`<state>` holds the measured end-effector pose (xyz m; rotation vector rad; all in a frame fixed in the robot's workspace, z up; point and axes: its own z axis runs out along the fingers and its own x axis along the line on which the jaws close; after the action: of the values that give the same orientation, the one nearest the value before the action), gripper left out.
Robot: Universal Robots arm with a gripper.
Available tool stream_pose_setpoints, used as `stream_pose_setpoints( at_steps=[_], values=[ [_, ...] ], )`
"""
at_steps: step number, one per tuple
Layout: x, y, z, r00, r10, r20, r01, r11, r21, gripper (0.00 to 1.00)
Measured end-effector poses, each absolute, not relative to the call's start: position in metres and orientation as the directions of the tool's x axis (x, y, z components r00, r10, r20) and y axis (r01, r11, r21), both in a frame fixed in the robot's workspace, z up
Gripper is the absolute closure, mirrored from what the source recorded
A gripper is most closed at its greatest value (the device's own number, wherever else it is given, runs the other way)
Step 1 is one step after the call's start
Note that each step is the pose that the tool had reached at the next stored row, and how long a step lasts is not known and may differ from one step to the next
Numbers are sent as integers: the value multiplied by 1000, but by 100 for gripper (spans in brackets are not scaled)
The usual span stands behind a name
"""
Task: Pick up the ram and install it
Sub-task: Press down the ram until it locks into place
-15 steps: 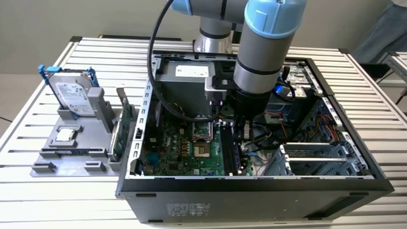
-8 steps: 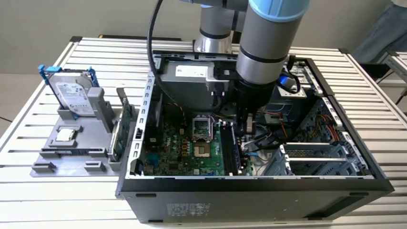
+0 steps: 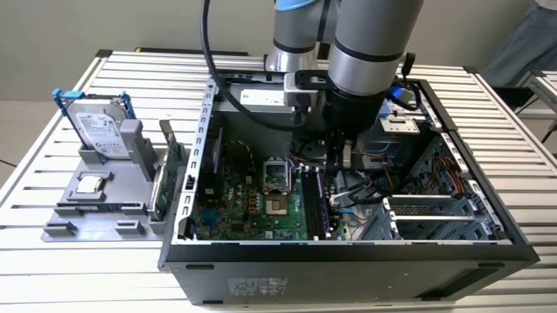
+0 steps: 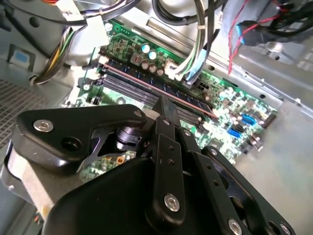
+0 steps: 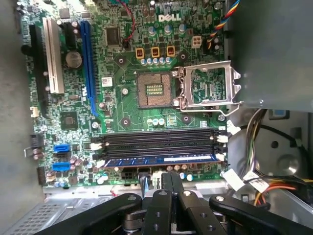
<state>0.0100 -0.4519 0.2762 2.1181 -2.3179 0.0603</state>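
Note:
The ram [image 5: 161, 160] is a long thin stick with a blue label. It stands in one of the memory slots [image 5: 159, 139] of the green motherboard, and it shows as a dark strip [image 3: 315, 202] in the exterior view. In the second wrist view the ram [image 4: 190, 104] lies across the board with a reddish top edge. My gripper [image 5: 168, 177] is down inside the open computer case [image 3: 348, 251], shut, with its black fingertips [image 4: 165, 104] close above the middle of the ram. Whether they touch it I cannot tell.
A silver hard drive [image 3: 98, 127] in a blue frame and a green expansion card [image 3: 171, 171] stand on a grey fixture at the exterior view's left. An open processor socket [image 5: 208, 88], cable bundles [image 5: 261, 181] and drive cages [image 3: 435, 208] crowd the case. A person's sleeve [image 3: 533, 32] is at the back right.

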Motion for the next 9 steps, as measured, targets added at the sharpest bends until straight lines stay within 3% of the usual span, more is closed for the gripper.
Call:
stream_pose_setpoints(
  at_steps=[9],
  values=[
    [10,-452,301,-90,-996,27,-996,89,-28,100]
  ],
)
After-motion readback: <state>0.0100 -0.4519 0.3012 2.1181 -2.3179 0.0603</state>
